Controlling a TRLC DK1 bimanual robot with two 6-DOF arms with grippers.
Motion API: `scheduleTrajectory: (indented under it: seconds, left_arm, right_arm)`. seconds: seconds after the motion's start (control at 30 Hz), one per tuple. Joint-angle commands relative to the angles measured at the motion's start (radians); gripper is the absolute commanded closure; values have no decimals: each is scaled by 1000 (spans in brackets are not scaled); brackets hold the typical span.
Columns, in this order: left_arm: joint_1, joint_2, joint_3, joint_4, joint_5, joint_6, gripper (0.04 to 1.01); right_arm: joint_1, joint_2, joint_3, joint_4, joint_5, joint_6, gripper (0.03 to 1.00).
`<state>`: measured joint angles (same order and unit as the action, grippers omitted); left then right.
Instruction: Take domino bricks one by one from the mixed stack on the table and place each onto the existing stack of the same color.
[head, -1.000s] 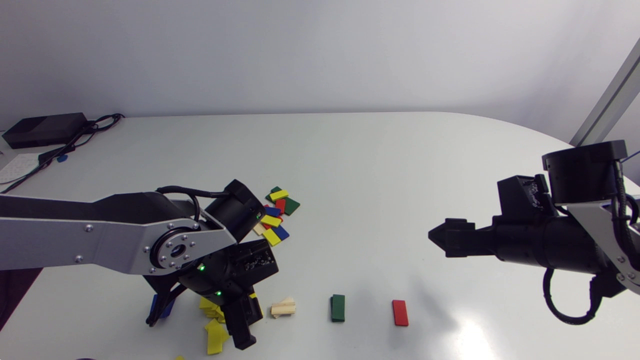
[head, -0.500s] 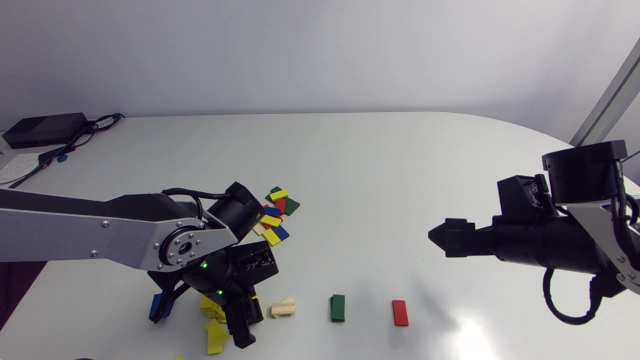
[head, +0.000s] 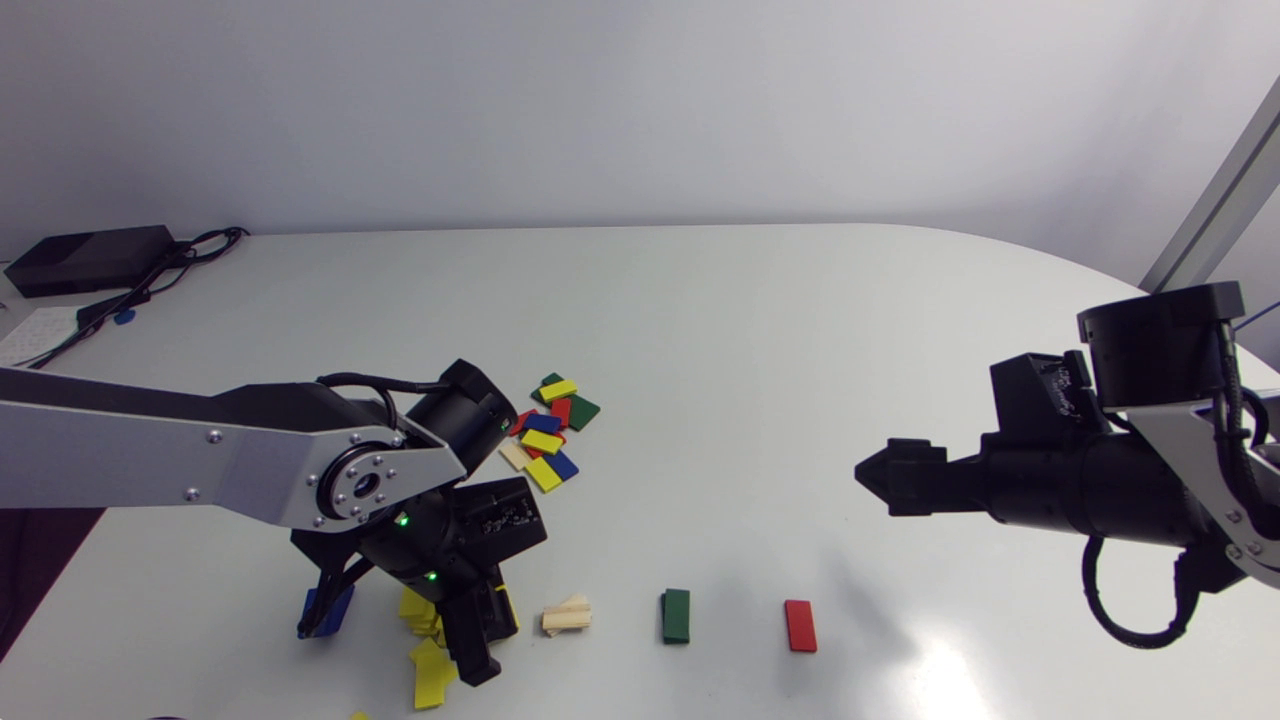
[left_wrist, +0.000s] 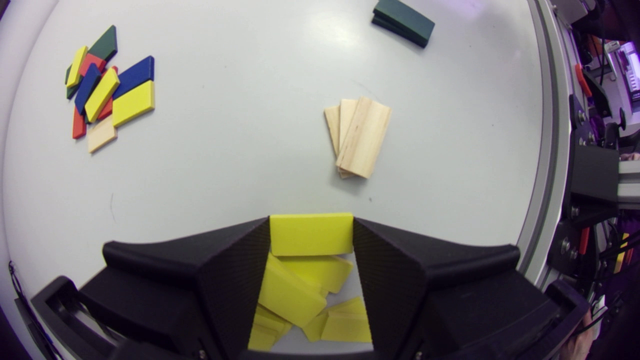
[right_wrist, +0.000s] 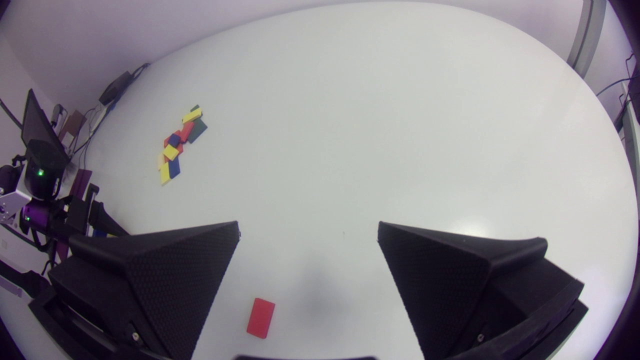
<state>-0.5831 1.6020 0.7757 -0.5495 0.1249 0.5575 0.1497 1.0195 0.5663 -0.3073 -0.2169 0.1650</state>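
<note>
My left gripper (left_wrist: 311, 225) is shut on a yellow brick (left_wrist: 311, 234), held flat just above a loose heap of yellow bricks (left_wrist: 300, 295). From above, that gripper (head: 480, 640) points down at the yellow heap (head: 428, 660) near the table's front. The mixed pile (head: 548, 435) (left_wrist: 102, 85) lies behind it. Along the front sit a blue stack (head: 330, 610) half hidden by the arm, a wooden stack (head: 567, 615) (left_wrist: 359, 135), a green stack (head: 676, 615) and a red brick (head: 800, 625) (right_wrist: 260, 317). My right gripper (head: 870, 478) (right_wrist: 307, 230) hovers open and empty at the right.
A black box with cables (head: 90, 258) rests at the table's back left corner. One small yellow piece (head: 357, 715) lies at the front edge. The table's front edge runs close in front of the colour stacks.
My left arm has shifted slightly left and back from the front edge, the yellow brick still in its gripper. The right arm has hardly moved.
</note>
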Motion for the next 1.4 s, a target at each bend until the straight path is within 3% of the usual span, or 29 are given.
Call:
scheduleTrajectory:
  seconds: [0.0,0.8,1.37]
  left_arm:
    - [9,10,-24,-7,9,27,711]
    - [49,-51,-56,-35,7,61,710]
    - [9,-27,-3,-20,9,61,707]
  right_arm:
    - [-4,13,-29,13,4,7,62]
    - [1,14,-29,13,4,8,62]
    - [7,8,-31,10,13,10,62]
